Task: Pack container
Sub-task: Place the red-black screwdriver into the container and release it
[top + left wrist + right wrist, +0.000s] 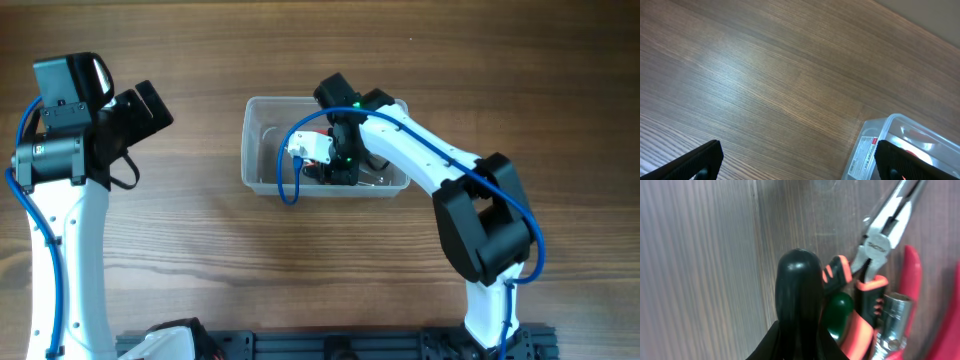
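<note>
The right arm [430, 150] reaches from its base at the table's [200, 250] near right edge, elbow bent. The right pincer [338, 165] is down inside the container [252, 150]. It is nearly pressed together; a black rounded shape [797, 295] stands in the middle of its wrist view. The left arm [70, 230] stands far left, well apart from the container, with the left pincer [150, 105] spread wide above the table. The clear container sits mid-table, long axis running left to right. Inside lie long-nose pliers [885, 235] with orange-and-black handles, a chrome socket [892, 317], a red handle [912, 275] and a green rounded piece [840, 310].
</note>
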### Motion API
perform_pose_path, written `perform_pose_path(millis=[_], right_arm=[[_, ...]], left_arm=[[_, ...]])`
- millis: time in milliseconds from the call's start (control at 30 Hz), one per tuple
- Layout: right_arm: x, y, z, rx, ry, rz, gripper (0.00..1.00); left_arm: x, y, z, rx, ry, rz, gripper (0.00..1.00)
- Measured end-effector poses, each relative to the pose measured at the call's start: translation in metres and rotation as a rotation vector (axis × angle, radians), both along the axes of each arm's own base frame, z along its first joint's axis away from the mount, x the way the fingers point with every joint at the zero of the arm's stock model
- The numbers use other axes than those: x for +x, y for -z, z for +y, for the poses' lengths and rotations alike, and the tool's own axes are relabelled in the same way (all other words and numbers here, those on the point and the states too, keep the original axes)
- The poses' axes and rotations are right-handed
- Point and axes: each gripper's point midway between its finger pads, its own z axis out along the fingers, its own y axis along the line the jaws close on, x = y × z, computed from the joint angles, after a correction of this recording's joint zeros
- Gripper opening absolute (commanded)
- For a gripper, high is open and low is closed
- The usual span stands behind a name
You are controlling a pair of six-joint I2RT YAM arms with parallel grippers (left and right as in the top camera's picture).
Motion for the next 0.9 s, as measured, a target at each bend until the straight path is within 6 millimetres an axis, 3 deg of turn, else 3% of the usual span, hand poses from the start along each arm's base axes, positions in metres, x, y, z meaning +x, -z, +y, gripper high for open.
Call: perform_pose_path(millis=[33, 100, 200, 233, 300, 400, 467, 500, 567, 600, 633, 667, 700, 733, 800, 900], right_arm=[[0.000, 0.001, 0.000, 0.001, -0.001, 0.002, 0.08], [0.002, 0.001, 0.002, 0.007, 0.000, -0.006, 0.41], [0.006, 0.000, 0.004, 0.017, 0.016, -0.017, 0.55], [0.008, -0.001, 0.005, 0.019, 0.037, -0.016, 0.64], [0.017, -0.010, 0.009, 0.022, 0.102, -0.027, 1.00], [0.053, -0.057, 0.013, 0.050, 0.250, -0.150, 1.00], [0.084, -0.116, 0.006, 0.105, 0.368, -0.293, 1.00], [0.103, -0.162, -0.005, 0.164, 0.457, -0.391, 1.00], [0.128, -0.232, -0.041, 0.265, 0.624, -0.523, 1.00], [0.141, -0.268, -0.075, 0.317, 0.744, -0.585, 1.00], [0.151, -0.291, -0.110, 0.350, 0.859, -0.627, 1.00], [0.165, -0.316, -0.193, 0.376, 1.086, -0.683, 1.00], [0.169, -0.316, -0.246, 0.355, 1.224, -0.697, 1.00], [0.170, -0.310, -0.272, 0.338, 1.283, -0.689, 1.00], [0.167, -0.303, -0.301, 0.315, 1.353, -0.669, 1.00], [0.154, -0.289, -0.347, 0.251, 1.454, -0.632, 1.00]], left_arm=[[0.000, 0.000, 0.000, 0.000, 0.000, 0.000, 1.00], [0.000, 0.000, 0.000, 0.000, 0.000, 0.000, 1.00], [0.000, 0.000, 0.000, 0.000, 0.000, 0.000, 1.00], [0.000, 0.000, 0.000, 0.000, 0.000, 0.000, 1.00], [0.000, 0.000, 0.000, 0.000, 0.000, 0.000, 1.00], [0.000, 0.000, 0.000, 0.000, 0.000, 0.001, 1.00], [0.001, 0.000, -0.002, 0.007, 0.026, -0.001, 1.00], [0.004, -0.002, -0.006, 0.011, 0.074, -0.011, 1.00], [0.011, -0.007, -0.013, 0.030, 0.156, -0.039, 1.00], [0.017, -0.011, -0.017, 0.055, 0.212, -0.063, 1.00], [0.021, -0.012, -0.019, 0.068, 0.235, -0.074, 1.00], [0.034, -0.016, -0.021, 0.100, 0.277, -0.111, 1.00], [0.048, -0.012, -0.021, 0.123, 0.299, -0.126, 1.00], [0.057, -0.009, -0.018, 0.137, 0.303, -0.136, 1.00], [0.076, -0.013, -0.014, 0.167, 0.300, -0.188, 1.00], [0.086, 0.004, -0.010, 0.182, 0.304, -0.155, 1.00]])
